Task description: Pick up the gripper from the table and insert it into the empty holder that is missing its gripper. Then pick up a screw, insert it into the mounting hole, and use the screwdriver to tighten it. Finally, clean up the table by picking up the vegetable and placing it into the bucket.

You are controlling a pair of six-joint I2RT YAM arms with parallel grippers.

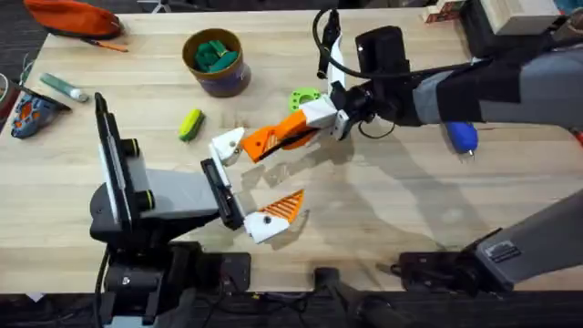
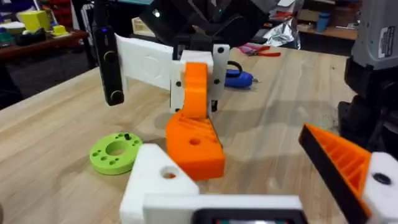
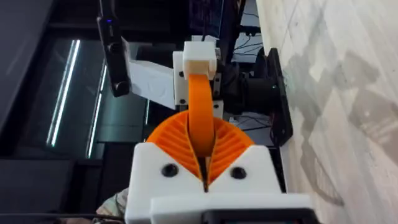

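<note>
Right gripper [image 1: 314,120] stretches across, clamped on the gripper [image 1: 273,138], at the holder [image 1: 228,146]; left gripper [image 1: 260,187] gapes.

The overhead view looks down and forward from above the arm bases, taking in the whole pale wooden desk [image 1: 383,219] from a distance. The left wrist view sits low and close over the desk, facing across it toward the small orange plastic finger piece [image 2: 194,134] and the bright green ring-shaped disc with holes [image 2: 115,152]; both also appear mid-desk in the overhead view. The right wrist view looks along its own fingers at the same orange piece from very near, with the desk running up one side.
</note>
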